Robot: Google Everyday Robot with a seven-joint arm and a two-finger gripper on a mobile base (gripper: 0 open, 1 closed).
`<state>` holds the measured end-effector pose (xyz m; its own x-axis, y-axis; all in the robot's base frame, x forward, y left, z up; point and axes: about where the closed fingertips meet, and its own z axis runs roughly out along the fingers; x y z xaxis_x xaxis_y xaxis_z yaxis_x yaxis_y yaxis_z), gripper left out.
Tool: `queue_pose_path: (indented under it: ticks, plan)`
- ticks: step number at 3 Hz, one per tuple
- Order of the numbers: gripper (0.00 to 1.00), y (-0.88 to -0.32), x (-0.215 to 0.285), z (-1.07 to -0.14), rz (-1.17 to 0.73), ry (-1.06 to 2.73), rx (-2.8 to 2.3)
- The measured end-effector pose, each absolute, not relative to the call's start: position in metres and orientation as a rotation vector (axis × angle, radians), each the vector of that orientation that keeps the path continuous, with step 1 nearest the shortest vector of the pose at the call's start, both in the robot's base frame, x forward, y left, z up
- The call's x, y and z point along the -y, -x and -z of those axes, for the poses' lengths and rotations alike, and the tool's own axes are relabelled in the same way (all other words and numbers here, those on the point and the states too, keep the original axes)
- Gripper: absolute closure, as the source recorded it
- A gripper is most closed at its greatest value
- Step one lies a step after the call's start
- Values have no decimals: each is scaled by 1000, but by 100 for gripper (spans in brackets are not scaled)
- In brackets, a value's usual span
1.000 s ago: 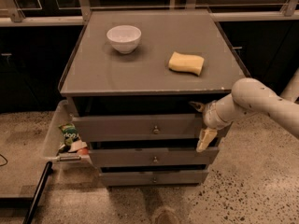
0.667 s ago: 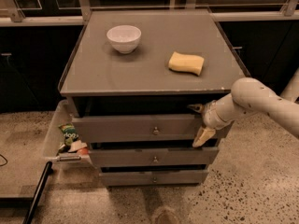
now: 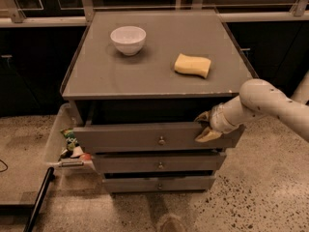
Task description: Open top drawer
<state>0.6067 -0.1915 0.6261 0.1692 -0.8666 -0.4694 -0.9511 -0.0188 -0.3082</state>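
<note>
Camera view: the bench (image 3: 145, 79) is a square cabinet with a flat, matte grey top and a thin raised lip. Near its back-left corner sits a round, glossy white bowl (image 3: 128, 39). Toward the right edge lies a soft yellow sponge (image 3: 192, 65), oblong with a wavy outline.

Under the front edge, below a dark gap, is the top drawer (image 3: 145, 138). Its wide, smooth grey front carries a small round metal knob (image 3: 161, 140) at centre. Below it are two narrower drawer fronts (image 3: 159, 162) with matching knobs.

The gripper (image 3: 204, 126) is at the top drawer's right end, below the bench's front-right corner, on a rounded cream arm (image 3: 270, 105) reaching in from the right. Its tan, tapered fingers (image 3: 208, 136) are spread apart, one at the front's upper rim and one across its face, with the drawer front between them.

Beside the left edge, a translucent plastic bin (image 3: 54, 139) holds crumpled packets (image 3: 71, 141) on the speckled floor (image 3: 260, 192).
</note>
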Motion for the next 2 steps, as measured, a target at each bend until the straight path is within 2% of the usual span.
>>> queue_pose_path:
  ticks: [1,2]
  plan:
    - [89,-607,191,-627,-199,1899,-1713]
    - [85,-607,191,-627,-199,1899,-1713]
